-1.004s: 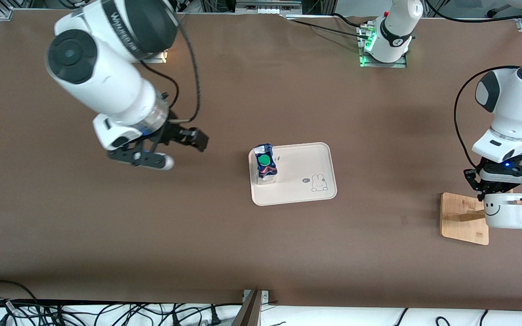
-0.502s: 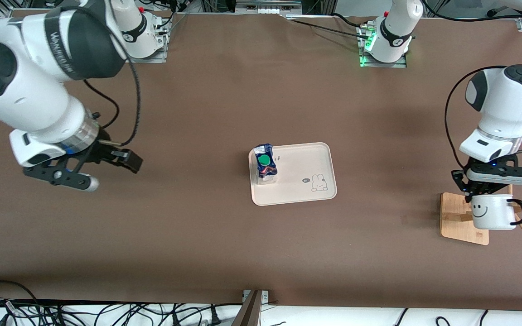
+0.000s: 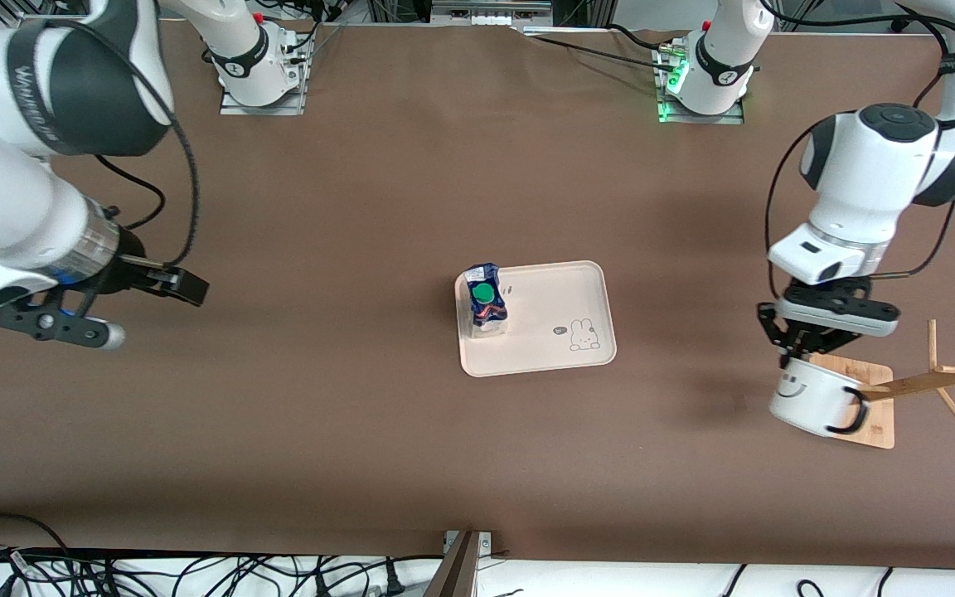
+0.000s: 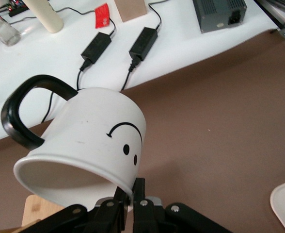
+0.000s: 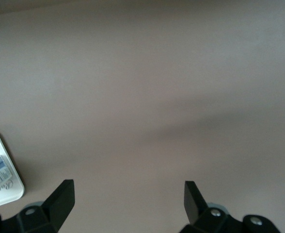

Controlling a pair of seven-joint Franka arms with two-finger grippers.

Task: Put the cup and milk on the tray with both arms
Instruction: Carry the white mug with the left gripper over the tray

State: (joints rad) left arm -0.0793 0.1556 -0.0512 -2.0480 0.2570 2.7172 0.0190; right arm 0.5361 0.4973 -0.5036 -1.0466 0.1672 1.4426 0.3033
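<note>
White smiley-faced mug [image 3: 809, 404], tilted and pinched at its rim by the left gripper [image 3: 801, 358], hangs toward the left arm's end from the cream rectangular tray [image 3: 556, 311]; right gripper [image 3: 71, 319] waits, fingers spread.

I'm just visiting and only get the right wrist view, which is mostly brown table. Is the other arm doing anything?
Observer: Yes. The left gripper holds the cup by its rim, tilted, over the wooden rack base.
Operator: And the white corner I see?
Observer: That is the tray; the milk already stands on it, at the end toward the right arm.
Operator: Where is my gripper?
Observer: The right gripper hangs open over bare table at the right arm's end.
</note>
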